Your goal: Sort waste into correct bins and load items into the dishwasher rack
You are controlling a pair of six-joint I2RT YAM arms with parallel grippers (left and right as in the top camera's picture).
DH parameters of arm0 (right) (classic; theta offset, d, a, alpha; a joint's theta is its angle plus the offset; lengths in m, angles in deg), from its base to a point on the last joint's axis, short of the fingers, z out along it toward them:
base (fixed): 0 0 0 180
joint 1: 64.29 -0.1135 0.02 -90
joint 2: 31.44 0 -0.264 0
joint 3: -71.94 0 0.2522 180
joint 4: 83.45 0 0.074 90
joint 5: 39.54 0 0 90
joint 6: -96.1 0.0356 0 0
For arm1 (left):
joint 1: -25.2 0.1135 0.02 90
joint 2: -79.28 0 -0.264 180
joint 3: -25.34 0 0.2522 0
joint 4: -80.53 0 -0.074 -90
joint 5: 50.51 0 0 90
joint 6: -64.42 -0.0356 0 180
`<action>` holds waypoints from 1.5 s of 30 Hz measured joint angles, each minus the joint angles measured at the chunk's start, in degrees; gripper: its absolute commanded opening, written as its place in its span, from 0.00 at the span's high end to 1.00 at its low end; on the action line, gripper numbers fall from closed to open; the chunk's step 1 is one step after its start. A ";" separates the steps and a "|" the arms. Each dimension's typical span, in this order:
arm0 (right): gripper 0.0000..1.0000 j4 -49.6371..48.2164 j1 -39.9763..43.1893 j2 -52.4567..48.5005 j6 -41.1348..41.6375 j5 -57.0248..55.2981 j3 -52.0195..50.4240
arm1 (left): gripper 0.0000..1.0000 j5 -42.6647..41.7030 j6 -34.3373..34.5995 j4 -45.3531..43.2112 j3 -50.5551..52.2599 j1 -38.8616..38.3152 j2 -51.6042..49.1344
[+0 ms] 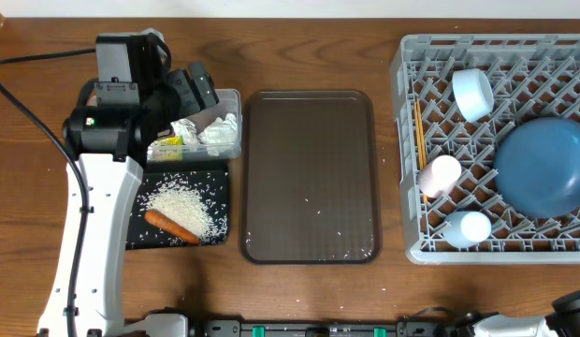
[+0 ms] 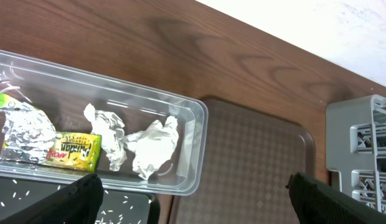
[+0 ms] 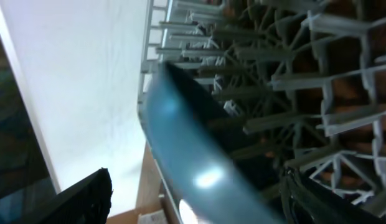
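Plate (image 1: 543, 164) looks round and blue from above; only the right wrist view shows its shiny rim. We see the left claw (image 2: 202, 199) and the right claw (image 3: 205, 199) both apart.

You lose one end of the tub (image 1: 238, 122) and black tray (image 1: 221, 170) under the left arm (image 1: 90, 234), the overhead's right edge cuts off the rack (image 1: 402, 187) and plate (image 1: 543, 164), and the right wrist shows the plate only as a close blur.
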 measured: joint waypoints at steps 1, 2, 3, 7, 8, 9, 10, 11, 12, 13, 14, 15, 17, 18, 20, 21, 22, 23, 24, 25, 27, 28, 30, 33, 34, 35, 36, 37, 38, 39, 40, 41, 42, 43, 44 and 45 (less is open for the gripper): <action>0.01 -0.55 -0.02 0.00 0.61 0.42 0.00 | 0.03 0.00 0.00 0.00 0.00 0.00 0.00; 0.01 -1.09 -0.02 0.00 0.85 0.92 0.02 | 0.03 0.00 0.00 -0.02 0.00 0.00 0.00; 0.01 -1.46 -0.02 0.00 1.14 1.36 0.13 | 0.03 0.00 0.00 0.00 0.00 0.00 0.00; 0.01 -1.25 -0.28 -0.02 1.66 1.99 2.47 | 0.03 0.00 0.00 -0.02 0.00 0.00 0.00; 0.01 -1.01 -0.50 -0.02 1.55 2.08 3.37 | 0.03 0.00 0.00 0.00 0.00 0.00 0.00; 0.01 -0.81 -1.25 -0.02 1.29 2.10 4.66 | 0.03 0.00 0.00 0.00 0.00 -0.02 0.00; 0.01 -0.76 -2.16 -0.02 0.90 2.19 5.66 | 0.03 0.00 0.00 -0.02 0.00 0.00 0.00; 0.01 -0.76 -3.78 -0.02 0.35 2.01 6.78 | 0.03 0.02 0.00 -0.02 0.00 0.00 0.00; 0.01 -0.76 -5.44 -0.02 -0.22 1.95 7.58 | 0.03 0.00 0.00 0.00 0.00 0.00 0.00; 0.01 -0.76 -7.98 -0.02 -0.92 1.38 8.61 | 0.03 0.00 0.00 -0.02 0.00 0.00 0.00; 0.01 -0.61 -10.25 -0.02 -1.62 0.79 9.35 | 0.03 0.00 0.00 0.00 0.00 0.00 0.00; 0.01 -0.04 -13.29 -0.04 -2.43 -0.74 10.38 | 0.03 0.00 0.00 -0.02 0.00 0.00 0.00; 0.01 1.27 -19.93 -0.04 -4.26 -4.61 12.50 | 0.03 0.02 0.00 -0.02 0.00 0.00 0.00; 0.01 1.73 -23.76 -0.04 -5.25 -7.06 13.64 | 0.03 0.00 0.00 0.00 0.00 -0.02 0.00; 0.01 2.25 -31.23 -0.04 -6.80 -12.55 15.63 | 0.03 0.00 0.00 0.00 0.00 0.00 0.00; 0.01 2.29 -35.08 -0.07 -7.34 -15.93 16.50 | 0.03 0.00 0.00 -0.02 0.00 0.00 0.00; 0.01 2.21 -39.19 -0.07 -7.91 -20.02 17.35 | 0.03 0.00 0.00 0.00 0.00 0.00 0.00; 0.01 1.99 -43.10 -0.07 -8.26 -23.74 17.94 | 0.03 0.00 0.00 -0.02 0.00 0.00 0.00; 0.01 1.70 -46.51 -0.07 -8.59 -26.80 18.34 | 0.03 0.02 0.00 -0.02 0.00 0.00 0.00; 0.01 1.11 -50.34 -0.07 -8.83 -30.34 18.56 | 0.03 0.00 0.00 -0.02 0.00 0.00 0.00; 0.01 0.50 -57.20 -0.07 -9.44 -37.68 18.69 | 0.03 0.00 0.00 -0.02 0.00 0.00 0.00; 0.01 0.46 -59.23 -0.07 -9.57 -40.02 18.71 | 0.03 0.00 0.00 -0.02 0.00 0.00 0.00; 0.01 0.26 -64.39 -0.07 -9.79 -46.86 18.73 | 0.03 0.00 0.00 0.00 0.00 0.00 0.00; 0.01 0.44 -70.12 -0.07 -10.01 -55.52 18.73 | 0.03 0.00 0.00 -0.02 0.00 0.00 0.00; 0.01 0.59 -71.38 -0.07 -10.03 -57.07 18.73 | 0.03 0.00 0.00 -0.02 0.00 0.00 0.00; 0.01 0.76 -72.67 -0.07 -10.05 -58.58 18.73 | 0.03 0.00 0.00 -0.02 0.00 0.00 0.00; 0.01 0.83 -73.85 -0.07 -10.10 -59.95 18.73 | 0.03 0.00 0.00 -0.02 0.00 0.00 0.00; 0.01 0.83 -74.97 -0.07 -10.16 -60.96 18.73 | 0.03 0.02 0.00 0.00 0.00 0.00 0.00; 0.01 0.81 -76.04 -0.07 -10.21 -61.88 18.73 | 0.03 0.00 0.00 -0.02 0.00 0.00 0.00; 0.01 0.81 -76.65 -0.07 -10.23 -62.47 18.73 | 0.03 0.00 0.00 -0.02 0.00 0.00 0.00; 0.01 0.81 -77.37 -0.07 -10.23 -63.08 18.73 | 0.03 0.02 0.00 -0.02 0.00 0.00 0.00; 0.01 0.83 -77.92 -0.07 -10.23 -63.49 18.73 | 0.03 0.00 0.00 -0.02 0.00 0.00 0.00; 0.01 0.81 -78.36 -0.07 -10.23 -63.82 18.73 | 0.03 0.00 0.00 -0.02 0.00 0.00 0.00; 0.01 0.81 -78.68 -0.07 -10.23 -64.08 18.73 | 0.03 0.02 0.00 -0.02 0.00 -0.02 0.00; 0.01 0.81 -79.10 -0.07 -10.23 -64.43 18.73 | 0.03 0.00 0.00 0.00 0.00 -0.02 0.00; 0.01 0.81 -79.38 -0.07 -10.23 -64.67 18.73 | 0.03 0.00 0.00 0.00 0.00 0.00 0.00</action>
